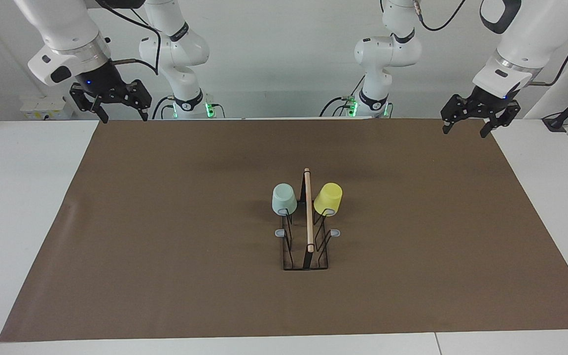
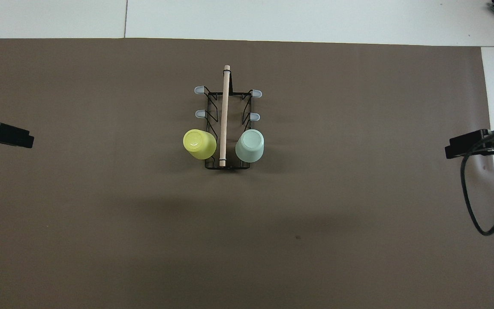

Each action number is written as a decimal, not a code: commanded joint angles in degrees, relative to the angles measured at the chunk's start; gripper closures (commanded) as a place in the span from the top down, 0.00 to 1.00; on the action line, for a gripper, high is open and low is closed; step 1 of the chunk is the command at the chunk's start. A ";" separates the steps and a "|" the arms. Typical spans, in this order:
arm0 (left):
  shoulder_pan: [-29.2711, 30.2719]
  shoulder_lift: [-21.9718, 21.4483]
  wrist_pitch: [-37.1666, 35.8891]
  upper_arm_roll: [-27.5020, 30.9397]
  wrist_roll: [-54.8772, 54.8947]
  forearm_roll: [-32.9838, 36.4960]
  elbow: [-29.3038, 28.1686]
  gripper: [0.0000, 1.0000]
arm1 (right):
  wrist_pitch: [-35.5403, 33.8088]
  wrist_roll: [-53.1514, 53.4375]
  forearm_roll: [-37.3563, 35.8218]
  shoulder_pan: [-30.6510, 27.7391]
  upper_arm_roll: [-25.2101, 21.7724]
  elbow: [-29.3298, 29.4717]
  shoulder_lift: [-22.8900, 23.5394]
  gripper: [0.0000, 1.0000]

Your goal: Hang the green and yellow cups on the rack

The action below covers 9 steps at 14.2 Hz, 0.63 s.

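The black wire rack [image 1: 308,217] with a wooden rod on top stands at the middle of the brown mat; it also shows in the overhead view [image 2: 225,111]. The pale green cup [image 1: 284,198] [image 2: 249,146] hangs upside down on a prong at the rack's end nearest the robots, on the side toward the right arm. The yellow cup [image 1: 328,198] [image 2: 199,143] hangs upside down on the matching prong toward the left arm. My right gripper [image 1: 123,117] [image 2: 476,143] is open and empty, raised over the mat's corner. My left gripper [image 1: 464,131] [image 2: 4,134] is open and empty over the other near corner.
The brown mat [image 1: 165,222] covers most of the white table [image 1: 17,197]. Several grey-tipped prongs [image 2: 199,113] on the rack carry nothing. A black cable [image 2: 472,201] hangs from the right arm over the mat's edge.
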 commanded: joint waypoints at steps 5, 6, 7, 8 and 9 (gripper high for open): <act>0.41 -2.45 1.03 -0.39 0.10 -0.56 -3.32 1.00 | 1.67 0.34 0.28 0.33 -0.54 -1.82 -1.21 1.00; 0.41 -2.45 1.03 -0.39 0.10 -0.56 -3.41 1.00 | 1.67 0.34 0.28 0.33 -0.54 -1.82 -1.21 1.00; 0.33 -2.45 1.03 -0.48 0.10 -0.47 -3.41 1.00 | 1.67 0.34 0.28 0.33 -0.54 -1.82 -1.30 1.00; 0.32 -2.45 1.03 -0.48 0.10 -0.30 -3.32 1.00 | 1.67 0.34 0.28 0.33 -0.54 -1.82 -1.30 1.00; 0.32 -2.36 1.03 -0.48 0.02 -0.29 -3.06 1.00 | 1.67 0.34 0.28 0.33 -0.54 -1.82 -1.30 1.00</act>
